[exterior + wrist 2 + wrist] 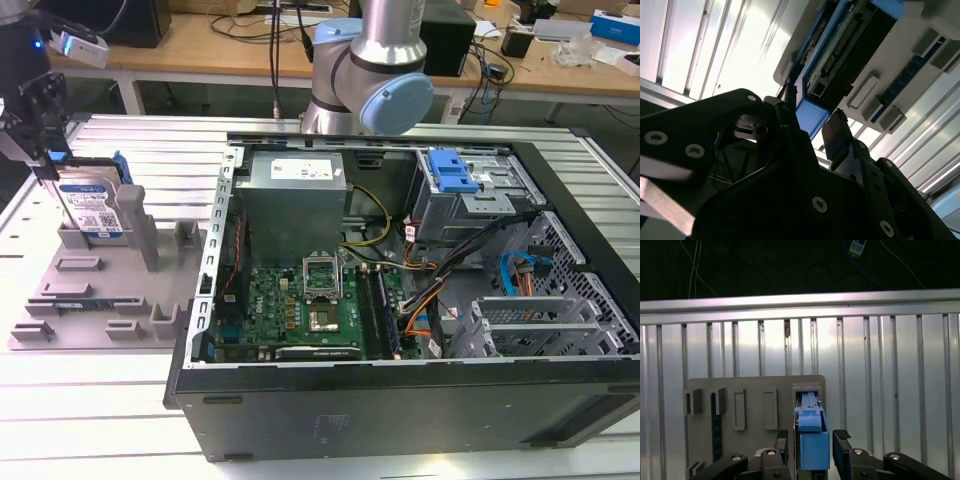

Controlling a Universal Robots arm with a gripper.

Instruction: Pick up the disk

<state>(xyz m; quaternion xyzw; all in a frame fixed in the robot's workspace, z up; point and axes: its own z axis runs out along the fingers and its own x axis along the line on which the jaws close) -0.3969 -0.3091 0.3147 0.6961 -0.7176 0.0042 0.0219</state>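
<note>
**A:** Where's the disk?

**B:** The disk stands on edge in a slot of the grey tray, by the worktop's edge on the exterior view's left.

**A:** And the end effector?

**B:** The end effector is open and empty. Its fingers straddle the disk's blue top rail, seemingly clear of it.

**A:** Handling?

**B:** Probably stiff, dense and shock-sensitive, with smooth metal faces. I'd pinch the two flat faces squarely, near the top.

Disk: silver, white-blue label w/ barcode stripes, blue side rails. Tray grey. Gripper black. Table silver, ribbed. PC case black, green board.
</note>
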